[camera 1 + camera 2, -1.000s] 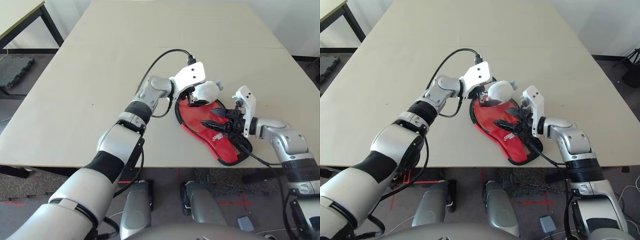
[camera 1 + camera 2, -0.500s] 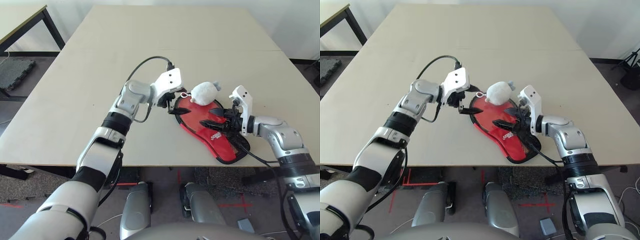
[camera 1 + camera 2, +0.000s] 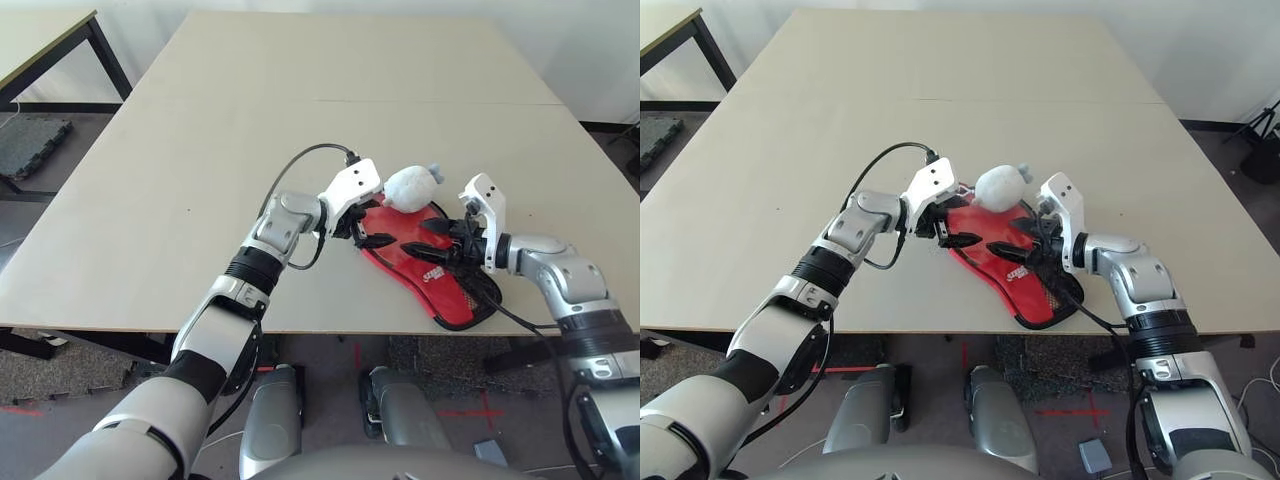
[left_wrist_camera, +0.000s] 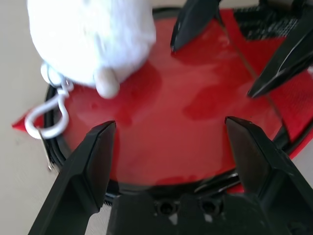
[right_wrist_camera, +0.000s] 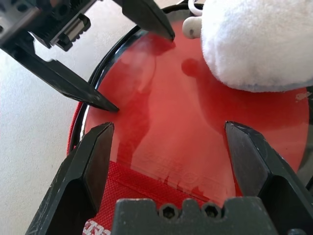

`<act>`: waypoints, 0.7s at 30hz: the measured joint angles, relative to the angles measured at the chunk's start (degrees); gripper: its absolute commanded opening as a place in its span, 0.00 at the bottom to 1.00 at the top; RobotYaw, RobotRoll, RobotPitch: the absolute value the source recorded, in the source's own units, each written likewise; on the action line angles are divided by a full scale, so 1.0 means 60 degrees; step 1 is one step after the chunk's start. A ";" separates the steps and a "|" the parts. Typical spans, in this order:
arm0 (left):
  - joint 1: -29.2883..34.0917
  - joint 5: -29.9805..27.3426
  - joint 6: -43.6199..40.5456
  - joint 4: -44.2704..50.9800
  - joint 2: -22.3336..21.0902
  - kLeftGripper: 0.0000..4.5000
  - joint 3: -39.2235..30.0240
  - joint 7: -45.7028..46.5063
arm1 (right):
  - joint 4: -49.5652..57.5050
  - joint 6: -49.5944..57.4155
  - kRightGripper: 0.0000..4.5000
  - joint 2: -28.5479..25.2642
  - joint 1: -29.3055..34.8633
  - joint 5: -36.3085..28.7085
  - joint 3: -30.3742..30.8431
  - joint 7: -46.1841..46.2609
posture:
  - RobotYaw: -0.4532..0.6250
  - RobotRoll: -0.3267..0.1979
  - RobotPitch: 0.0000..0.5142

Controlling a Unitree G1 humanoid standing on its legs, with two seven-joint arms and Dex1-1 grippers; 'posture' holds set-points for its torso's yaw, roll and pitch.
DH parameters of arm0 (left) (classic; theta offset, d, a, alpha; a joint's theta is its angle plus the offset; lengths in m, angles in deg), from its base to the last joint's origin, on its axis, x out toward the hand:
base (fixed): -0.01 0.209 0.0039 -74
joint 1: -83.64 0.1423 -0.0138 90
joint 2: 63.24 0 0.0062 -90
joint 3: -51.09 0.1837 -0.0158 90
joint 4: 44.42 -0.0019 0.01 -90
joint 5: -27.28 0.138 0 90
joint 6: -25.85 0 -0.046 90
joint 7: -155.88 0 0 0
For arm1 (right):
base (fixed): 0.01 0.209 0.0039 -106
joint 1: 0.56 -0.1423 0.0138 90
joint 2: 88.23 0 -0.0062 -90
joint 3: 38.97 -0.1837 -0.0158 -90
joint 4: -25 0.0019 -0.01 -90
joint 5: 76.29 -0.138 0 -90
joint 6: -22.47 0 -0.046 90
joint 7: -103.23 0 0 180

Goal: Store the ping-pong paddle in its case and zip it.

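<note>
The case [image 3: 452,296] lies open on the table near its front edge, red face and mesh pocket up. Inside it rests the ping-pong paddle [image 5: 161,103], its shiny red blade [image 4: 171,107] ringed by the black zipper edge; the handle is hidden. A white plush toy [image 3: 410,185] sits on the far end of the blade. My left gripper [image 3: 374,230] hovers open at the case's left edge, its fingers [image 4: 95,161] spread over the blade. My right gripper [image 3: 421,238] faces it from the right, open, just above the blade, with nothing held.
The plush toy's white clip loop [image 4: 46,115] hangs over the zipper edge. The beige table [image 3: 200,150] stretches wide to the left and far side. A second table [image 3: 30,30] stands at the far left. The case's near end almost reaches the table's front edge.
My left gripper pulled away from the plush toy to the left, then came back in lower at the case's left edge. The right gripper has stayed put over the case.
</note>
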 measured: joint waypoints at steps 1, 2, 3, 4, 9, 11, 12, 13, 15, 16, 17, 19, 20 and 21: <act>-0.0013 0.0000 0.0069 -0.0087 0.0030 0.99 0.0001 0.0000 | 0.0104 0.0051 1.00 -0.0167 0.0013 -0.0021 -0.0026 -0.0080 | 0.43 0.62 0.26; -0.0026 -0.0001 0.0127 -0.0177 0.0063 0.99 0.0002 -0.0001 | 0.0224 0.0170 1.00 -0.0347 0.0053 -0.0100 -0.0060 -0.0215 | 0.43 0.62 0.26; -0.0031 -0.0002 0.0157 -0.0215 0.0091 0.99 0.0005 -0.0002 | 0.0286 0.0332 1.00 -0.0530 0.0074 -0.0192 -0.0090 -0.0353 | 0.43 0.62 0.26; -0.0045 0.0000 0.0198 -0.0247 0.0116 0.99 0.0021 -0.0002 | 0.0344 0.0565 1.00 -0.0746 0.0089 -0.0309 -0.0134 -0.0537 | 0.43 0.62 0.26; -0.0109 0.0014 0.0479 -0.0477 0.0091 0.99 0.0095 -0.0010 | 0.0547 0.1897 1.00 -0.1678 -0.0113 -0.1232 -0.0777 -0.1262 | 0.42 0.62 0.26; -0.0140 0.0014 0.0558 -0.0533 0.0073 0.99 0.0094 -0.0014 | 0.0532 0.2107 1.00 -0.1965 -0.0716 -0.1435 -0.1121 -0.1337 | 0.42 0.62 0.25; -0.0150 0.0014 0.0579 -0.0555 0.0082 0.99 0.0096 -0.0014 | 0.0457 0.2096 1.00 -0.2103 -0.1154 -0.1450 -0.1222 -0.1327 | 0.42 0.62 0.25; -0.0156 0.0014 0.0597 -0.0578 0.0097 0.99 0.0104 -0.0014 | 0.0380 0.2072 1.00 -0.2166 -0.1565 -0.1446 -0.1368 -0.1282 | 0.42 0.62 0.25; -0.0162 0.0013 0.0641 -0.0593 0.0140 0.99 0.0157 -0.0014 | 0.0256 0.1938 1.00 -0.2147 -0.2197 -0.1420 -0.1529 -0.1085 | 0.42 0.62 0.26; -0.0168 0.0013 0.0659 -0.0598 0.0155 0.99 0.0173 -0.0016 | 0.0183 0.1859 1.00 -0.2064 -0.2373 -0.1406 -0.1536 -0.0975 | 0.42 0.62 0.26; -0.0169 0.0012 0.0677 -0.0609 0.0175 0.99 0.0184 -0.0016 | 0.0050 0.1792 1.00 -0.1928 -0.2492 -0.1350 -0.1512 -0.0899 | 0.42 0.62 0.26; -0.0177 0.0012 0.0707 -0.0621 0.0204 0.99 0.0195 -0.0016 | -0.0252 0.1693 1.00 -0.1649 -0.2584 -0.1211 -0.1427 -0.0771 | 0.43 0.62 0.26; -0.0185 0.0012 0.0724 -0.0629 0.0203 0.99 0.0195 -0.0016 | -0.0475 0.1611 1.00 -0.1475 -0.2670 -0.1117 -0.1345 -0.0683 | 0.43 0.62 0.26; -0.0195 0.0012 0.0731 -0.0633 0.0204 0.99 0.0195 -0.0015 | -0.0628 0.1536 1.00 -0.1345 -0.2729 -0.1025 -0.1285 -0.0611 | 0.43 0.62 0.27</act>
